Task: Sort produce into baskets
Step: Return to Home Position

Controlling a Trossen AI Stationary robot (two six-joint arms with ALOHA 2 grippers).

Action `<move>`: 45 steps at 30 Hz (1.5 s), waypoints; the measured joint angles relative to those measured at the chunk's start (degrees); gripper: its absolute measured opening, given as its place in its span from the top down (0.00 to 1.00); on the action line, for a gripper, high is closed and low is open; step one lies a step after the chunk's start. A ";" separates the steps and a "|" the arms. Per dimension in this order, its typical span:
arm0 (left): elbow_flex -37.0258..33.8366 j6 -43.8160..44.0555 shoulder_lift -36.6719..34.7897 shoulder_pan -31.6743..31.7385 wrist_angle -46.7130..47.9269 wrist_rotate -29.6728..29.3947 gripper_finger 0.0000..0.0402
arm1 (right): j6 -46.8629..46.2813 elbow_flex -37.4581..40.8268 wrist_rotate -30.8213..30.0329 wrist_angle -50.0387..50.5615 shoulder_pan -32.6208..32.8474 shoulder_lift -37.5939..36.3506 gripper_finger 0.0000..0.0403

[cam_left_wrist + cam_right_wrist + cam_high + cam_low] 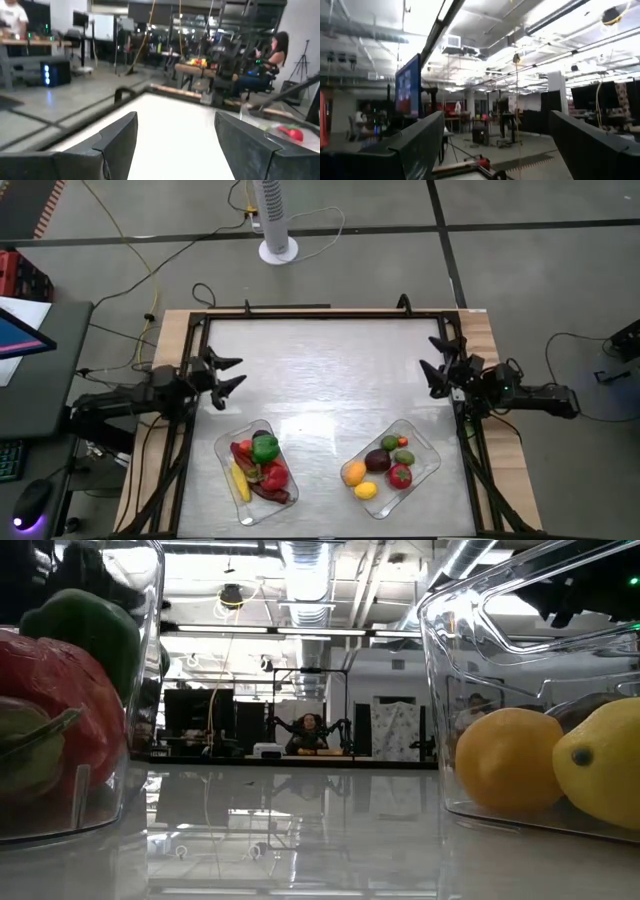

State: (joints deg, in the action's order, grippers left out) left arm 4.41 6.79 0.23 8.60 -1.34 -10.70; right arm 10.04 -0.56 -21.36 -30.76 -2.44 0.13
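Observation:
Two clear trays stand on the table's near half. The left basket (245, 492) holds a green pepper (265, 447), red pieces, yellow corn and others. The right basket (425, 448) holds a dark purple piece (377, 460), orange, yellow, red and green pieces. In the low view the left basket's wall (140, 690) and the right basket's wall (440, 690) stand close. My left gripper (228, 377) is open and empty at the table's left side, above the surface. My right gripper (438, 366) is open and empty at the right side.
A black frame (300, 315) runs around the white table top. A white fan stand (278, 240) is beyond the far edge. A laptop (15, 330) sits left of the table. People sit in the room behind (265, 60).

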 joint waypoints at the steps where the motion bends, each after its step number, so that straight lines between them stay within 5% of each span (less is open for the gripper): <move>1: -0.99 0.59 0.00 0.00 -0.24 -0.05 0.37 | 0.32 0.08 0.45 -0.42 0.00 0.06 0.05; 14: -3.83 -5.79 1.23 0.00 -2.98 -6.84 0.37 | 0.41 0.11 0.68 0.18 -1.08 0.20 0.05; 20: -3.85 -12.37 1.23 -0.01 -3.07 -8.13 0.37 | -6.67 0.11 0.27 10.18 -1.51 0.21 0.05; 29: -3.87 -15.33 1.20 0.00 -7.23 -8.17 0.37 | -4.43 0.16 0.28 26.13 -1.53 0.23 0.05; 33: -3.89 -17.05 1.23 0.00 -5.82 -8.02 0.37 | -8.80 0.16 0.37 26.43 -1.36 0.23 0.05; 45: -3.72 -16.88 1.27 0.00 -1.86 -7.80 0.37 | -2.64 0.20 0.39 26.88 -1.36 0.23 0.05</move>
State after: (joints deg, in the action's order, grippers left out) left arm 0.69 -10.09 1.50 8.60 -3.20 -18.49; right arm 7.40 -0.36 -20.97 -3.87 -3.79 0.36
